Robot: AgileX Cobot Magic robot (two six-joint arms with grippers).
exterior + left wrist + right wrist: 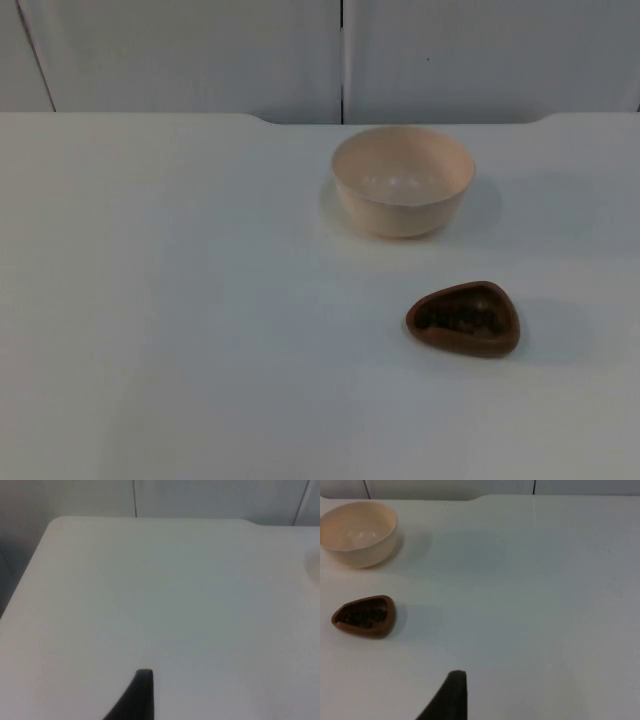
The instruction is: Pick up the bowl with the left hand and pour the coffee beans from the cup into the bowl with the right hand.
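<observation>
A cream bowl point(402, 180) stands upright and empty at the middle back of the white table. In front of it and slightly to the right sits a small brown teardrop-shaped cup point(464, 319) holding dark coffee beans. The right wrist view takes in both, the bowl point(358, 533) beyond the cup point(365, 616). My right gripper point(451, 695) hovers above bare table, well off to the side of the cup and touching nothing. My left gripper point(141, 692) hangs over bare table near the table's left end, far from the bowl.
The table point(180, 320) ends at a grey partition wall point(200, 50) behind the bowl. Its left edge point(27, 580) drops off beside the left gripper. Open tabletop lies left of and in front of the two objects.
</observation>
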